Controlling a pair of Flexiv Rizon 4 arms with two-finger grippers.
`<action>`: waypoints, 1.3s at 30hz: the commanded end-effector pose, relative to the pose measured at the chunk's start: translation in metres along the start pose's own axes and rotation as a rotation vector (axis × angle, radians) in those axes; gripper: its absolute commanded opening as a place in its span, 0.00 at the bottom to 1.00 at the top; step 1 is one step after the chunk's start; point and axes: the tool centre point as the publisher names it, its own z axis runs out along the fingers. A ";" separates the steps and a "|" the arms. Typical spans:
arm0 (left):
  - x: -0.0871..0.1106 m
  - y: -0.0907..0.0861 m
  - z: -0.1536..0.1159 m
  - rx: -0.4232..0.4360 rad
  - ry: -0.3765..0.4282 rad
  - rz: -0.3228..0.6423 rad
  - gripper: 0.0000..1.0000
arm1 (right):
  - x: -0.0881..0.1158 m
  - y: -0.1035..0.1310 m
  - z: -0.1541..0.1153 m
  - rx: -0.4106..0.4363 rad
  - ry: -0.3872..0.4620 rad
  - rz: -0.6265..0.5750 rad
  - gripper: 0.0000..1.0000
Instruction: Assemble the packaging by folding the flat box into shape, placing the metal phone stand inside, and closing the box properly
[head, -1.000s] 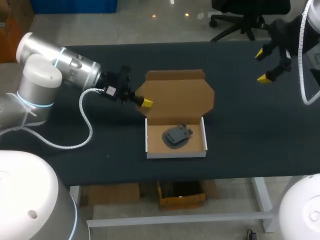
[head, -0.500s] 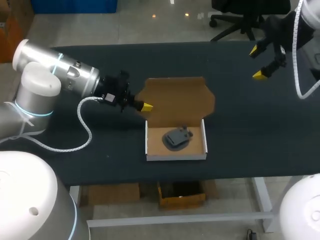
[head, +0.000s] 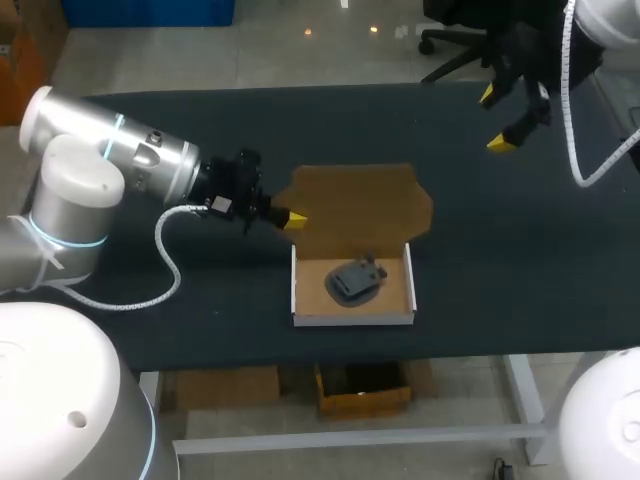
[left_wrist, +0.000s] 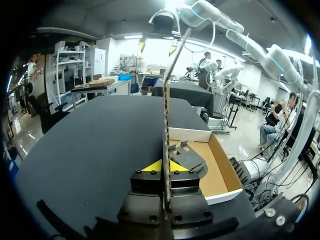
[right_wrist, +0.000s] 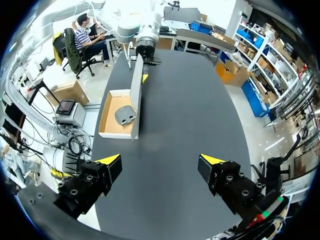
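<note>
Black table (head: 500, 250) fills the middle of the head view, side to side. Left arm (head: 110, 160) comes in from the left edge and reaches to approx the ctr. Right arm (head: 560, 50) sits in the upper right corner, well apart from the work.

Box (head: 352, 318) sits just below ctr of the head view. Its white-walled tray is already folded up w/ the brown inside showing. Lid (head: 355, 200) is hinged at the tray's far wall and takes up the space just above ctr. In both wrist views it stands near upright, not flat on the table.

Phone stand (head: 355, 277), dark metal, lies inside the tray, roughly mid-floor, w/ bare cardboard around it.

Left gripper (head: 290, 217) is at the lid's left edge. In the left wrist view the cardboard runs edge-on btwn the yellow tips, both pressed to it, so it's clenched on the lid. Right gripper (head: 494, 119) hangs above the table's upper right, fingers spread wide, nothing btwn them.

Progress, as I judge it: folding is done, the stand is in, and closing is prob. the step in hand. Left to do: swing the lid down over the tray and tuck its front flap and corner tabs. Right gripper may be needed to steady the tray or press the flap in.
</note>
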 end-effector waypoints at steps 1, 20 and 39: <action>0.004 0.000 -0.001 0.002 -0.015 0.005 0.00 | -0.005 0.007 0.003 0.014 0.010 0.001 1.00; 0.006 0.000 -0.004 0.013 -0.043 0.043 0.00 | -0.011 0.024 0.008 0.022 0.052 -0.009 1.00; 0.005 0.000 -0.004 0.016 -0.044 0.045 0.00 | -0.011 0.040 0.005 0.032 0.097 0.002 1.00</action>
